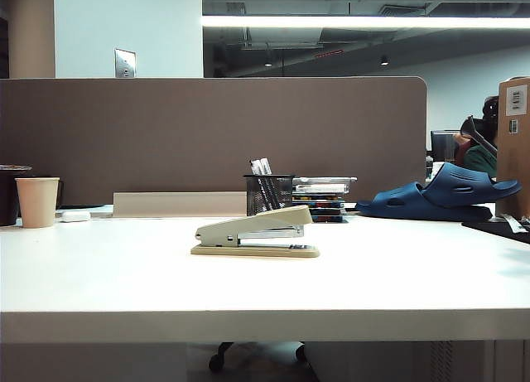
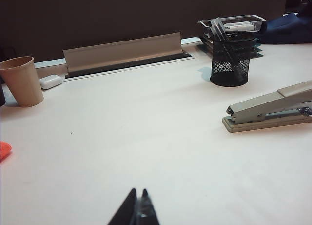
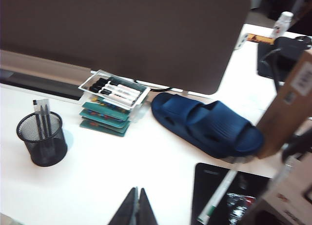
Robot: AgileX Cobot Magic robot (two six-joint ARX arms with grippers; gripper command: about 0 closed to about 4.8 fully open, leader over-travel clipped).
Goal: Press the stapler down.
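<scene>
The beige stapler lies on the white table near its middle, sloped top arm raised and silver magazine showing. The left wrist view catches its hinged end. Neither arm shows in the exterior view. My left gripper hovers above bare table well short of the stapler, its two dark fingers pressed together with nothing between them. My right gripper is likewise shut and empty, over the table in front of the blue slipper; the stapler is almost out of the right wrist view.
A black mesh pen cup and stacked marker trays stand behind the stapler. A blue slipper and cardboard box sit at the right. A paper cup stands far left. A brown partition closes the back.
</scene>
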